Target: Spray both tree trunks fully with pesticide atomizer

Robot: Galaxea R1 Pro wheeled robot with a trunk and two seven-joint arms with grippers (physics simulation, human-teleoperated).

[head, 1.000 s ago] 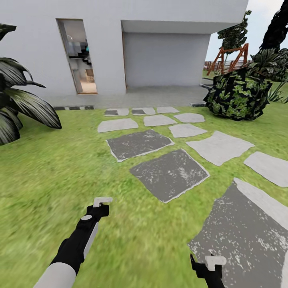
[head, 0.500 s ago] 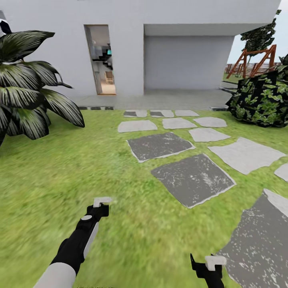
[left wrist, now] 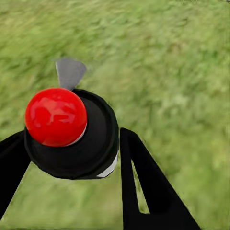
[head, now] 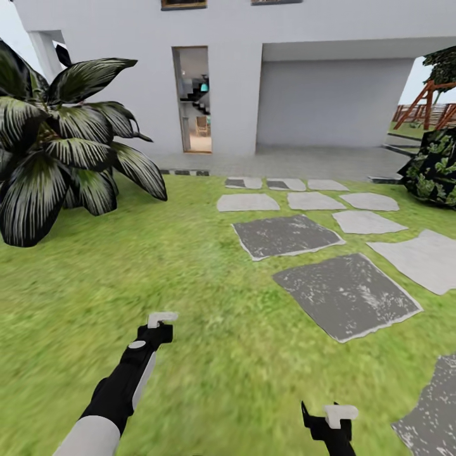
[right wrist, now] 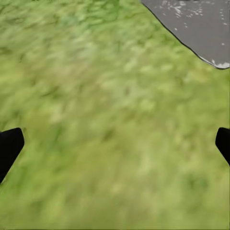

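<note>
Presently, left gripper (head: 161, 322): closed, as far as can be judged, on the pesticide atomizer (left wrist: 72, 143), which is seen between its two black fingers (left wrist: 143, 184) in the left wrist view.
Atomizer: a round black body of matt finish, topped by a glossy red ball (left wrist: 56, 116); a small flat grey nozzle (left wrist: 70, 73) juts out beyond it.
Right gripper (right wrist: 115, 146): spread wide, nothing held; blurred grass is seen between the fingertips.
Step in hand: the pick-up is judged done; the robot is taken to be travelling in search of the trees.
Next move: the base must be turned or driven until a pale trunk is faced, then the nozzle aimed at it.
Lawn (head: 190, 266): soft mottled green.
Stepping stones (head: 347, 295): flat, irregular, light and dark grey, laid toward the lawn's right edge.
Far edge: a smooth white house (head: 240, 76).
Left edge: a dark, striped broad-leaved plant (head: 57, 145).
</note>
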